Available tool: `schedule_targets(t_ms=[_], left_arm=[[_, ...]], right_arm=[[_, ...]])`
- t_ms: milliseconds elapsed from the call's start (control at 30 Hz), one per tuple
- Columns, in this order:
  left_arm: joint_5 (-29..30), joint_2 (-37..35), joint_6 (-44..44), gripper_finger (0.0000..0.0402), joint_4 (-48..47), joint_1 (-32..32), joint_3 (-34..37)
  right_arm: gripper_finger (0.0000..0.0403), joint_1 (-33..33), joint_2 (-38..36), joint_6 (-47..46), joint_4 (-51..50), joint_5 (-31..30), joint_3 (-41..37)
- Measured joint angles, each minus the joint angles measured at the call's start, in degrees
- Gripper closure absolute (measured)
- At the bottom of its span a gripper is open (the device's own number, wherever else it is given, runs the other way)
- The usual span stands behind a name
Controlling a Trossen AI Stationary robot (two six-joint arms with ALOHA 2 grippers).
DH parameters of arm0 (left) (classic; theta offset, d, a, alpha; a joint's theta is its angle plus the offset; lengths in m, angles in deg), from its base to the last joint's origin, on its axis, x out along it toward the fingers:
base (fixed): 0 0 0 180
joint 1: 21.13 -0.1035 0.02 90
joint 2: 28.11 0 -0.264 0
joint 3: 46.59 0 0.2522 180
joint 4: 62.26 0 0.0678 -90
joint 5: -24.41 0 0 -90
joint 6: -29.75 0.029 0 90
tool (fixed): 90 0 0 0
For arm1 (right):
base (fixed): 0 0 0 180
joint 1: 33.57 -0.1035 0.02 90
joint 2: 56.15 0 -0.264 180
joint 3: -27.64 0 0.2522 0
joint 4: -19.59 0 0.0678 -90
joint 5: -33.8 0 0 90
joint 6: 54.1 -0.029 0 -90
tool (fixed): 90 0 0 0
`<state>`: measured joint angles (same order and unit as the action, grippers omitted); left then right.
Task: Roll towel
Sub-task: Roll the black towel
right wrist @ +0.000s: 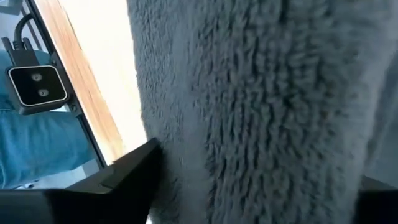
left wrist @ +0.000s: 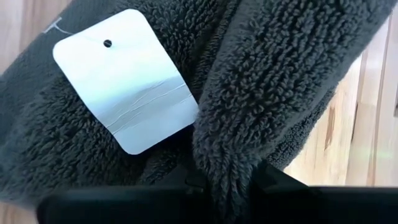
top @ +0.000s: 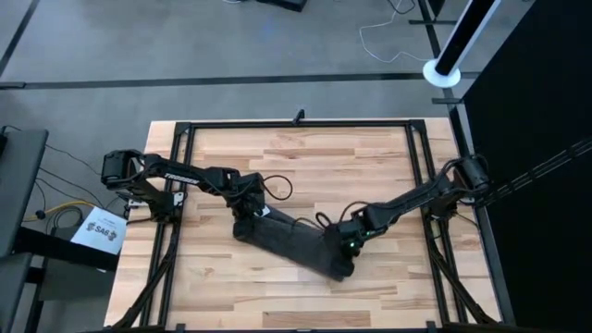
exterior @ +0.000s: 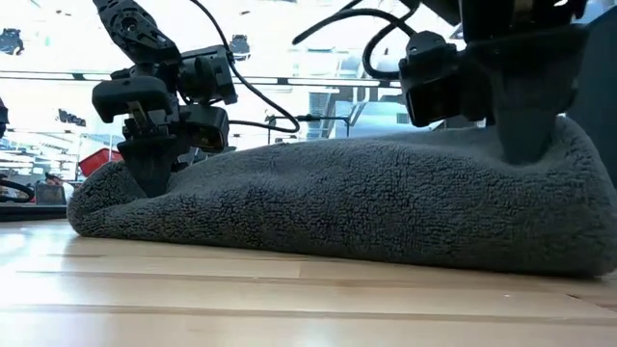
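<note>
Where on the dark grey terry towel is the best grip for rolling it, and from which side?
At its two ends, from above. The dark grey terry towel lies as a long low bundle slanting across the wooden table; the left gripper and right gripper each pinch one end.

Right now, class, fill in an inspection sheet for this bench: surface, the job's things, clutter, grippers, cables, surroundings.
Surface: wooden table of pale planks inside a black frame.
Job's things: dark grey towel bunched into a long bundle lying slantwise across the front middle; white label shows on it in the left wrist view.
Clutter: nothing seen on the wood besides the towel.
Grippers: left gripper shut on a fold at the towel's left end; right gripper pressed into its right end, a finger either side of the cloth.
Cables: black cable loops over the left arm.
Surroundings: grey floor; white-based post beyond the table.
</note>
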<state>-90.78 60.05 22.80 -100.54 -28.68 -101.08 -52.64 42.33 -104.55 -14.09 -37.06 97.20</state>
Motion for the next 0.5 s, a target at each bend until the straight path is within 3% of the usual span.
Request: schedule_targets(t_ms=[100, 233, 400, 500], left_arm=[[0.52, -0.24, -0.20, 0.0377, -0.02, 0.02, 0.00], [2.67, -2.33, -0.23, 0.0377, -0.96, 0.04, 0.14], [10.79, -9.09, 1.23, 0.0377, -2.09, -0.71, 0.21], [16.81, -13.87, 3.85, 0.0377, -2.76, -1.71, 0.14]], right_arm=[[0.0211, -1.08, 1.38, -1.46, -0.17, -0.25, 1.66], [0.0359, -1.14, 1.19, -0.82, -1.11, -2.76, 3.22], [0.0363, 0.78, -0.84, 4.39, -18.38, -13.10, 7.65], [0.0363, 2.49, -2.71, 8.36, -31.45, -22.83, 11.12]])
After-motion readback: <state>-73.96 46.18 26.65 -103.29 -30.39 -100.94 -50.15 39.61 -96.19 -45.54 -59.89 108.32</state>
